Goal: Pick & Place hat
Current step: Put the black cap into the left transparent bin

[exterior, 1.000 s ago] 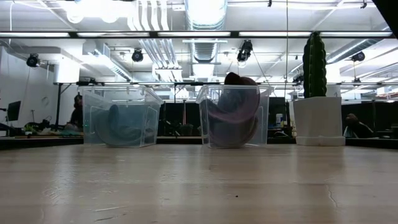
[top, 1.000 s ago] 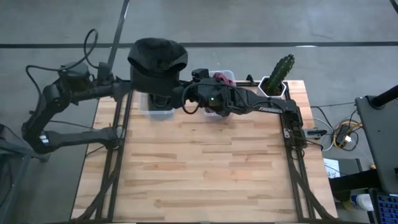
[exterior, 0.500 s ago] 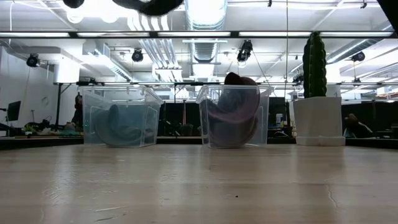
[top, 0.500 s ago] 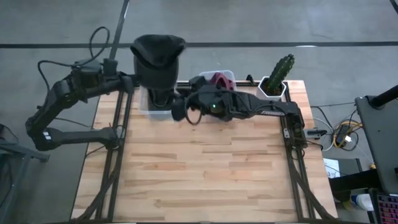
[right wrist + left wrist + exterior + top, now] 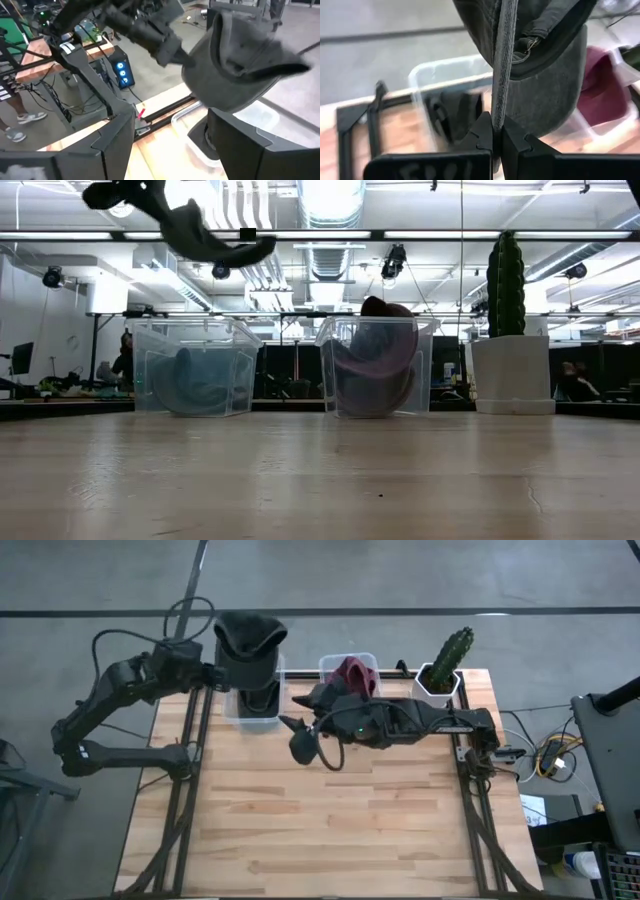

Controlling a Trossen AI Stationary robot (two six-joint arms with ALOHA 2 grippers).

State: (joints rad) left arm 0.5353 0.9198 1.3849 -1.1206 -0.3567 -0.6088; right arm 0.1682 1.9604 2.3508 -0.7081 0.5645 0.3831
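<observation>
- Looking straight down, the high view shows the left gripper holding a dark grey fabric cap above the clear plastic bin at the far edge of the wooden table, toward its left corner.
- A second clear plastic bin sits just beside the first along the far edge, with a maroon hat in it, and a green cactus in a white pot stands at the far right corner.
- The right gripper reaches across the table near the first bin, its two fingers spread wide with nothing between them.
- At table height, the low view shows the cap hanging high in the air above the left bin, well clear of its rim; the bin with the maroon hat and the cactus pot stand to the right of it.
- Through the left wrist view, the gripper's fingers are pinched tight on the cap's brim, and the cap dangles over the bin, which holds a dark item.
- Through the right wrist view, the right arm's fingers stand wide apart and empty, with the cap hanging from the left gripper over the bin.
</observation>
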